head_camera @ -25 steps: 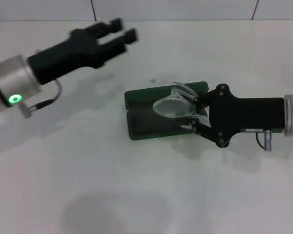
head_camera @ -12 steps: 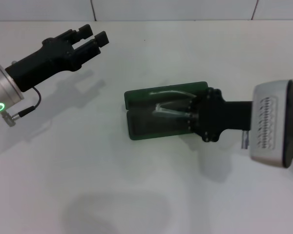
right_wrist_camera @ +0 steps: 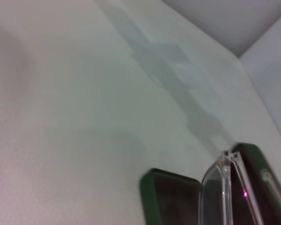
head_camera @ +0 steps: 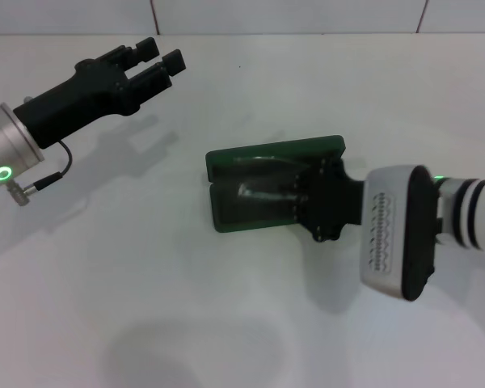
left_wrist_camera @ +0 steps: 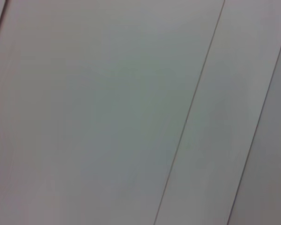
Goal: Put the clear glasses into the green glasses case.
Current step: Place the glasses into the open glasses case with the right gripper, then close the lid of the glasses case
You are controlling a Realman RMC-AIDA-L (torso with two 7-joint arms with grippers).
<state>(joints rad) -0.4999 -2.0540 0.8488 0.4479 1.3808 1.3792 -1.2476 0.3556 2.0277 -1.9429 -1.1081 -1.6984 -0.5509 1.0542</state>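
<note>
The green glasses case point(head_camera: 273, 155) lies open at the middle of the white table, its two halves side by side. The clear glasses point(head_camera: 263, 192) rest low inside the case, across the dark lining. My right gripper point(head_camera: 301, 199) reaches in from the right, over the case's right end, shut on the clear glasses. The right wrist view shows a clear arm and lens rim of the glasses point(right_wrist_camera: 245, 187) over the case point(right_wrist_camera: 171, 194). My left gripper point(head_camera: 158, 58) hovers open at the far left, well away from the case, holding nothing.
The white table point(head_camera: 145, 283) spreads on all sides of the case. A tiled wall point(head_camera: 291, 14) runs along the back edge. The left wrist view shows only pale tiled surface point(left_wrist_camera: 107, 112).
My right wrist has rolled over and pushed left, lowering the glasses from above the case down into it. The left arm pulled back to the left a second ago and has held since.
</note>
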